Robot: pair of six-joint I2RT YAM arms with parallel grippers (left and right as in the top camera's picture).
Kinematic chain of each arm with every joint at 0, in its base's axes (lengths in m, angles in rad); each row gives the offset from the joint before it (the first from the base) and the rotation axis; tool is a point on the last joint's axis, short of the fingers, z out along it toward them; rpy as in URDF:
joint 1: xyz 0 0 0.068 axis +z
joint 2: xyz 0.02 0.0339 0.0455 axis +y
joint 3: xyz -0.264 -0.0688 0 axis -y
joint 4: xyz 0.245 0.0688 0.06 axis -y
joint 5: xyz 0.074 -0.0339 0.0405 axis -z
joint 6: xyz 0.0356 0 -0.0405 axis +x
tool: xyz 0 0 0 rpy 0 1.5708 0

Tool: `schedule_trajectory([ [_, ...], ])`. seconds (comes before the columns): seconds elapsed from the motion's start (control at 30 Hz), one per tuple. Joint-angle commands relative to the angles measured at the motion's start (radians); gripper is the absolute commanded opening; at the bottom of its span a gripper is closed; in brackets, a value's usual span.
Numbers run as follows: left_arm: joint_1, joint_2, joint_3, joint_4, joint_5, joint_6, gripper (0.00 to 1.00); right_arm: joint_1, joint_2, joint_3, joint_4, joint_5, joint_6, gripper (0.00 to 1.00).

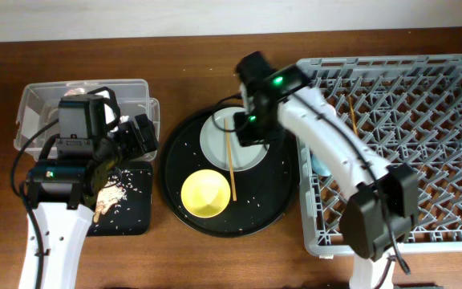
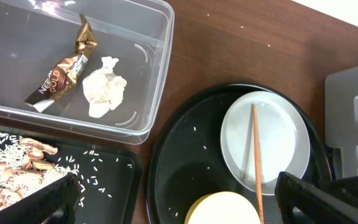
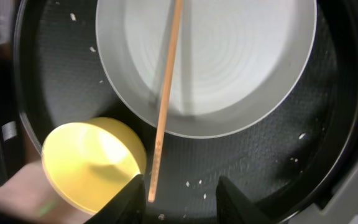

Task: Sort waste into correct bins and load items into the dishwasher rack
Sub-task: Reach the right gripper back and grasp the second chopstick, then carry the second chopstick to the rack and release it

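On the round black tray (image 1: 184, 152) a wooden chopstick (image 1: 231, 164) lies across the pale grey plate (image 1: 215, 143), beside the yellow bowl (image 1: 207, 194). My right gripper (image 3: 185, 199) hovers open low over the tray. The chopstick's (image 3: 166, 93) end lies just inside its left finger (image 3: 132, 199), untouched. A second chopstick (image 1: 353, 116) rests in the grey dishwasher rack (image 1: 423, 96). My left gripper (image 2: 179, 205) hangs wide open and empty between the bins and the bowl (image 2: 225, 208). The clear box (image 2: 154, 93) holds a gold wrapper (image 2: 64, 71) and a paper ball (image 2: 104, 87). Food scraps (image 2: 17, 165) lie in the shallow black tray (image 2: 110, 180).
A bit of a light-blue cup (image 1: 319, 167) shows at the rack's left edge under the right arm. Rice grains are scattered over both black trays. The rack fills the right side of the wooden table (image 1: 191, 72).
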Motion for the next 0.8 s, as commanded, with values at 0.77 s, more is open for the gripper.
schedule_trajectory([
  [0.77,0.003,-0.010,0.003,-0.001,-0.014,0.011,1.00,0.098,0.276,0.016,0.144,0.098,0.068,0.40],
])
